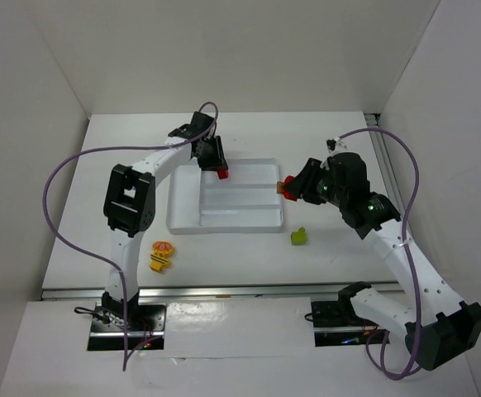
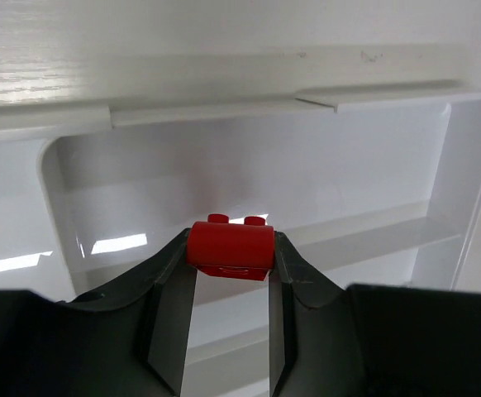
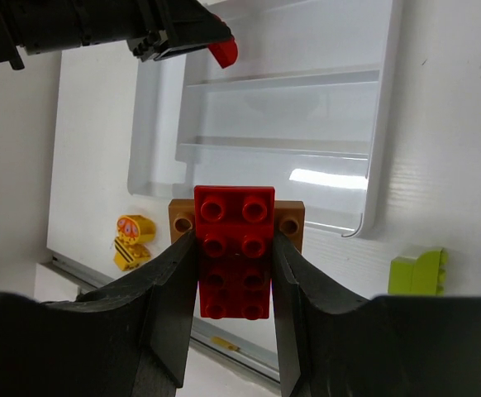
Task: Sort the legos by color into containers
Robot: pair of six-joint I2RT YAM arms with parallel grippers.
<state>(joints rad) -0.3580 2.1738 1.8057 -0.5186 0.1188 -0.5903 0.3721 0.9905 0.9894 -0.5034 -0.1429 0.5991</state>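
now the left gripper (image 2: 231, 258) clamps a small red lego (image 2: 230, 245) above the tray's (image 1: 224, 230) far edge, while the right gripper (image 3: 233, 269) pinches a red-and-brown stack (image 3: 234, 212) at its right edge; a green lego (image 1: 298, 236) and yellow ones (image 1: 161, 256) lie on the table (image 1: 125, 149)

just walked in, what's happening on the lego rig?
Color sorting, mid-run. Left claw holds a red brick over the tray. Right claw grips a red plate stuck on a brown piece, beside the tray's right edge. Green brick and yellow piece lie on the table. No legos visible in the tray.
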